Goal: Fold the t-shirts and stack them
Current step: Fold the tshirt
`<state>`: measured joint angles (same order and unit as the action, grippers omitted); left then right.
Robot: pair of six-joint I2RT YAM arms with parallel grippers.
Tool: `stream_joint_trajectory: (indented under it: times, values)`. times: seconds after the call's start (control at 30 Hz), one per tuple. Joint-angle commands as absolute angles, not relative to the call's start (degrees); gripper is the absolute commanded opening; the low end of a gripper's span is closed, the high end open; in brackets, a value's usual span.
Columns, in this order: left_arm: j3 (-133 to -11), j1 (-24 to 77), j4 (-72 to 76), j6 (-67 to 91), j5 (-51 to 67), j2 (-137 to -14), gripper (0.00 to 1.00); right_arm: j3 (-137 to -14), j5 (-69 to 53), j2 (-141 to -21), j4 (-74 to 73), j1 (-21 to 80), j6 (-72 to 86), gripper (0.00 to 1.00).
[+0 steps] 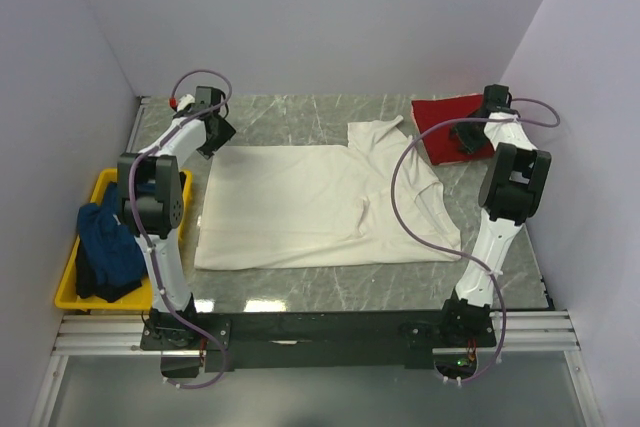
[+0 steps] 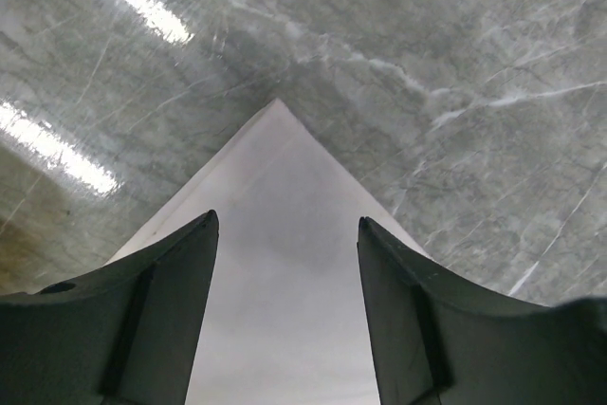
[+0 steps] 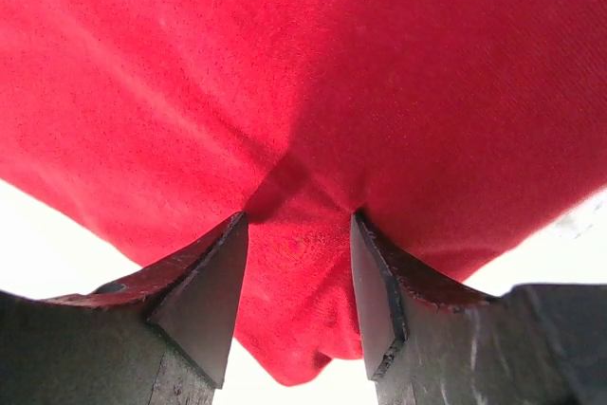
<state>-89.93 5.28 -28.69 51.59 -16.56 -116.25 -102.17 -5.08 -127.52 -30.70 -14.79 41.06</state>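
The cream-white t-shirt (image 1: 300, 207) lies spread flat on the grey marble table, with one sleeve turned up at the far right. My left gripper (image 1: 215, 133) is open just above its far left corner, and that pointed corner (image 2: 280, 234) shows between the jaws (image 2: 287, 220). The red t-shirt (image 1: 440, 117) lies folded at the back right. My right gripper (image 1: 468, 137) is on its near edge, and a bunch of red cloth (image 3: 379, 64) puckers between the jaws (image 3: 299, 217). The dark blue t-shirt (image 1: 105, 247) lies crumpled in the tray.
A yellow plastic tray (image 1: 68, 292) stands at the left edge of the table and holds the blue shirt. Purple walls close in the back and both sides. A metal rail with the arm bases runs along the near edge.
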Motion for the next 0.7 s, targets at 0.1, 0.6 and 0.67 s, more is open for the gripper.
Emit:
stream_joint_trajectory:
  times: [0.1, 0.6, 0.67]
  values:
    - [-94.31, 4.57, -29.53, 49.83, -16.26, -118.04, 0.65, -111.0, -0.18, -131.22, -34.98, -16.0, 39.03, 0.54]
    - [-103.18, 4.39, -33.92, 54.31, -19.6, -124.71, 0.57, -107.23, -5.63, -119.71, -26.63, -11.34, 34.37, 0.55]
    - [-104.85, 4.66, -34.98, 54.75, -20.74, -125.85, 0.56, -106.7, -6.15, -117.78, -26.02, -9.85, 34.1, 0.55]
